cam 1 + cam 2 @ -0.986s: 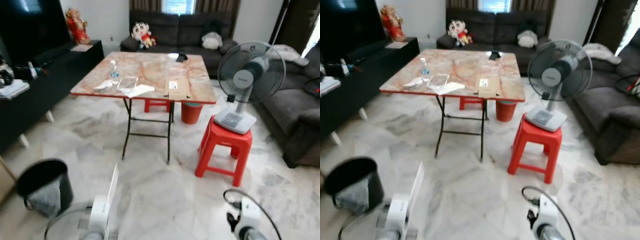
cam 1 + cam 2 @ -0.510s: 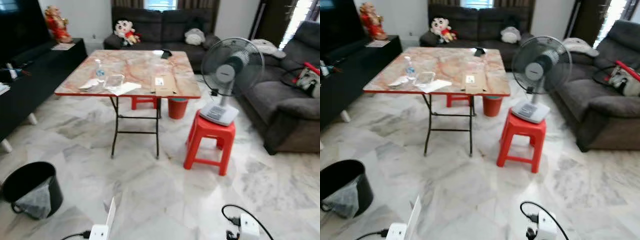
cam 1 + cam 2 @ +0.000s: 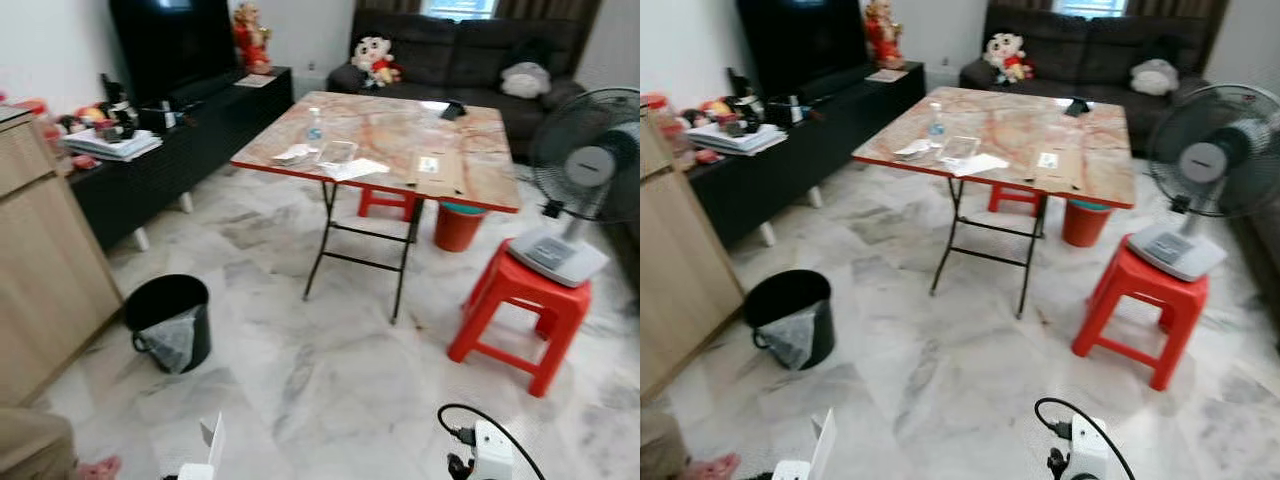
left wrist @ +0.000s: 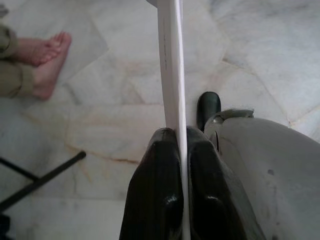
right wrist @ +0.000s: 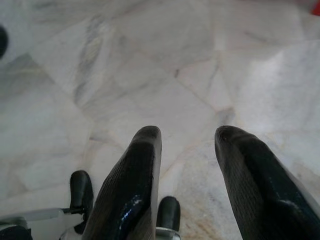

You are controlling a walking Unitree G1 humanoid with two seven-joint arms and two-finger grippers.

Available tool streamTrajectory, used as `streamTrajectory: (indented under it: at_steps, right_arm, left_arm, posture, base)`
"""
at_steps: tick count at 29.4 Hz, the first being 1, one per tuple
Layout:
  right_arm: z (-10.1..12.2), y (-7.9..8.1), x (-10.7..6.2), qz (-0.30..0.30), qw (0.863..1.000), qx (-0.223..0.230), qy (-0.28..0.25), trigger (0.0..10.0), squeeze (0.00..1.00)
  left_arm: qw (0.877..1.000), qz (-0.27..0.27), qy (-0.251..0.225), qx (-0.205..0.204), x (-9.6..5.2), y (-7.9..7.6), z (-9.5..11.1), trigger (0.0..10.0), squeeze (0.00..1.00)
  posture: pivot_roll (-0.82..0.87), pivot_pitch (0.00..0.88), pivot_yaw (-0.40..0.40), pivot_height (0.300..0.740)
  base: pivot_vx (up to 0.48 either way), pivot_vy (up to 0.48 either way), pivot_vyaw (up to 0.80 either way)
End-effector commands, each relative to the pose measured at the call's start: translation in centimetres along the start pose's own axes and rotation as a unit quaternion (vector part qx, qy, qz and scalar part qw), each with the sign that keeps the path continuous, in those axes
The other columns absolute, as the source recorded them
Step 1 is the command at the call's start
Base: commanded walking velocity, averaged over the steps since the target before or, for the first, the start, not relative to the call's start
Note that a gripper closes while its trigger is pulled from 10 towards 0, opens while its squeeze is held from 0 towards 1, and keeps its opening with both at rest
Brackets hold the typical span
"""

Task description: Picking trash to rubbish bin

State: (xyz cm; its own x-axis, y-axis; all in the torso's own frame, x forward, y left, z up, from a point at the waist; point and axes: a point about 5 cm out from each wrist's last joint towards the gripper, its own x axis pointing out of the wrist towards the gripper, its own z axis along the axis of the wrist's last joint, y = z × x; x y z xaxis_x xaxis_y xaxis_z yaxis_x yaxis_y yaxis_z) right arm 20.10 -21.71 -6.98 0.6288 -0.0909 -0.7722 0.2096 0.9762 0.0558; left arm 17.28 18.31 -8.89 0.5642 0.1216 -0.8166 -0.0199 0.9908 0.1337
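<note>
With the view now swung left, the black rubbish bin [image 3: 168, 322] sits nearer ahead-left, while the left gripper [image 4: 177, 150] pinches the white paper [image 4: 171, 75], ready for drop-off; right gripper [image 5: 187, 150] hangs open.

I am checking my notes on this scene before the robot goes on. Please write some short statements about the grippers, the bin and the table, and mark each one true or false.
1. The left gripper is shut on a flat white piece of paper. True.
2. The right gripper holds a bottle. False: its fingers are apart with nothing between them.
3. The black bin stands on the floor near the wooden cabinet. True.
4. The fan stands on the table. False: it stands on a red stool.
</note>
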Motion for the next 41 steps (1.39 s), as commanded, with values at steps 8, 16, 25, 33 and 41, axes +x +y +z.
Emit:
streamTrajectory:
  at_steps: [8, 16, 25, 33, 41]
  right_arm:
    - [0.07, 0.01, 0.01, -0.002, 1.000, 0.000, -0.002, 10.0, 0.00]
    - [0.25, 0.42, 0.07, 0.011, 1.000, -0.003, -0.005, 10.0, 0.00]
    - [0.49, 0.76, 0.13, 0.019, 1.000, 0.006, -0.013, 10.0, 0.00]
    - [0.62, 0.66, 0.13, 0.017, 1.000, -0.001, -0.015, 10.0, 0.00]
    - [0.70, 0.49, 0.12, 0.011, 1.000, -0.011, -0.017, 10.0, 0.00]
  left_arm:
    - [1.000, 0.010, 0.001, 0.017, 0.00, 0.21, -0.02, 10.0, 0.00]
    - [1.000, 0.015, 0.003, 0.022, 0.00, 0.22, -0.07, 10.0, 0.00]
    - [1.000, 0.018, 0.002, 0.019, -0.02, 0.26, -0.10, 10.0, 0.00]
    - [1.000, 0.020, 0.002, 0.019, -0.03, 0.39, -0.19, 10.0, 0.00]
    - [1.000, 0.021, 0.002, 0.019, -0.04, 0.42, -0.20, 10.0, 0.00]
  posture:
    - [-0.04, 0.013, -0.041, 0.740]
    - [-0.04, 0.014, -0.042, 0.740]
    - [-0.04, 0.016, -0.043, 0.740]
    - [-0.04, 0.020, -0.042, 0.740]
    - [-0.04, 0.021, -0.041, 0.740]
  base:
    - [0.000, 0.000, 0.62]
    - [0.350, 0.000, 0.20]
    - [0.401, 0.000, 0.00]
    - [0.417, 0.000, 0.00]
    - [0.420, 0.000, 0.41]
